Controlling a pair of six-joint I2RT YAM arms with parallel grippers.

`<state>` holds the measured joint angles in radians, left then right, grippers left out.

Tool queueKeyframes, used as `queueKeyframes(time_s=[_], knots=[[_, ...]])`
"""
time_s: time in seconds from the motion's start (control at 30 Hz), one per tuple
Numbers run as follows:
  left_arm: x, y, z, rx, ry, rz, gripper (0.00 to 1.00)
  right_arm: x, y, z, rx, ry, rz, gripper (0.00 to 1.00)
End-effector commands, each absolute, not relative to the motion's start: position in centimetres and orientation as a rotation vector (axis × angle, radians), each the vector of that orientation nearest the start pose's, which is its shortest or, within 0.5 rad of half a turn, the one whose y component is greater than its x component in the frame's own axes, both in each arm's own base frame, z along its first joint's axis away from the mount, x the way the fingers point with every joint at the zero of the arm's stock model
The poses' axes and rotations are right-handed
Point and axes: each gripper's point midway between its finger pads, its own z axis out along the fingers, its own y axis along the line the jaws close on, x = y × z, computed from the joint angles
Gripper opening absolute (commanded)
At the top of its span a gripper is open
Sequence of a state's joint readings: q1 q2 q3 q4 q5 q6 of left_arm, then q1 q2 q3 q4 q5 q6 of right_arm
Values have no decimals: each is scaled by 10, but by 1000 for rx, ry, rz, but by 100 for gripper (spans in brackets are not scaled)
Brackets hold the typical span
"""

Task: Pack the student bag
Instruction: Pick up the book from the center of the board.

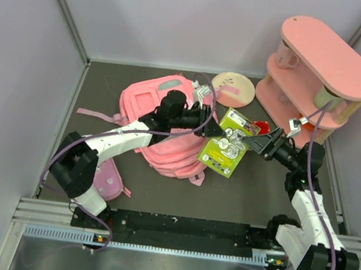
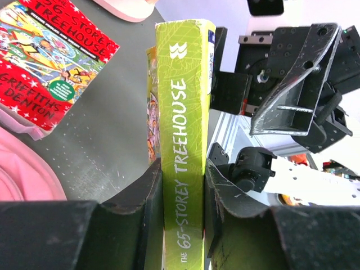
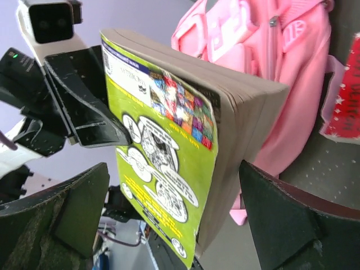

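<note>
Now, L pincer (image 2: 181,169) clamped on green book (image 1: 225,142), R pincer (image 1: 253,142) wide apart either side of it, by student bag (image 1: 176,155)

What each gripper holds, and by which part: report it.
The left gripper clamps the 65-Storey Treehouse book across its covers at the spine. The right gripper stands open around it, holding nothing.

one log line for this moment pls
left hand: shut on green paperback book | right hand: open, astride book | pink fabric student bag: book not inside
</note>
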<state>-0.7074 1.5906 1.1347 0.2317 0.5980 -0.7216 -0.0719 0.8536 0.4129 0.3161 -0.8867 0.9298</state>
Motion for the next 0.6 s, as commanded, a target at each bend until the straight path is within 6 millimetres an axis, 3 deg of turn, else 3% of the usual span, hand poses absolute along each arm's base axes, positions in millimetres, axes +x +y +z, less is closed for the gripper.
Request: queueKeyframes(time_s=[0.0, 0.3, 0.57], knots=[[255, -395, 312, 564, 1735, -1651, 0, 248, 159, 256, -52, 1706, 1521, 96], [247, -393, 332, 598, 1664, -1692, 0, 260, 165, 245, -40, 1707, 1516, 98], [235, -396, 348, 628, 1582, -1821, 0, 250, 183, 246, -131, 1691, 1615, 99]])
